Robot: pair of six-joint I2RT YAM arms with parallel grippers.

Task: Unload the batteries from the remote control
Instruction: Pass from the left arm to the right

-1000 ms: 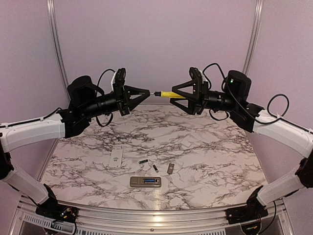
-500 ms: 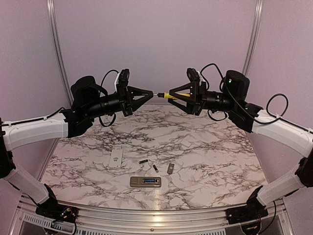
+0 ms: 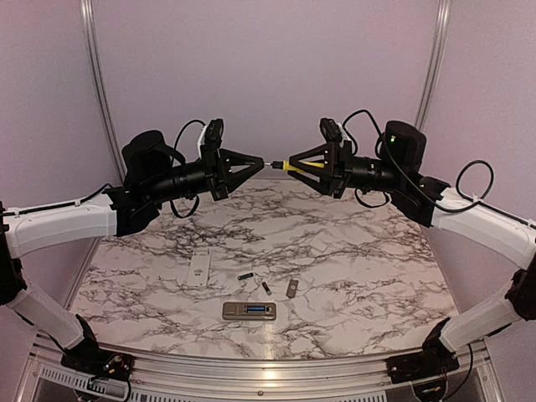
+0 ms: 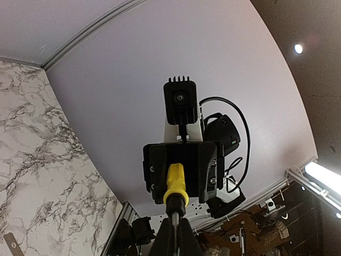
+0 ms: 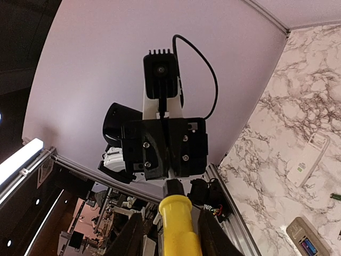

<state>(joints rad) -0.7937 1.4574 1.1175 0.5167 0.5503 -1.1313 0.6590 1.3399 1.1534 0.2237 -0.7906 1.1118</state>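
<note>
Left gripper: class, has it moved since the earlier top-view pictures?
Yes. The left gripper has shifted slightly right, farther from the wall rail on the left.

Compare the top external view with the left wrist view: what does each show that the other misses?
Only the top view: two loose batteries lying on the table. Only the left wrist view: the right gripper seen head-on, plus a lit lamp beyond the table edge. Both: the yellow-handled screwdriver held in the air, with the left gripper shut on its shaft and the right gripper closing on its handle.
</note>
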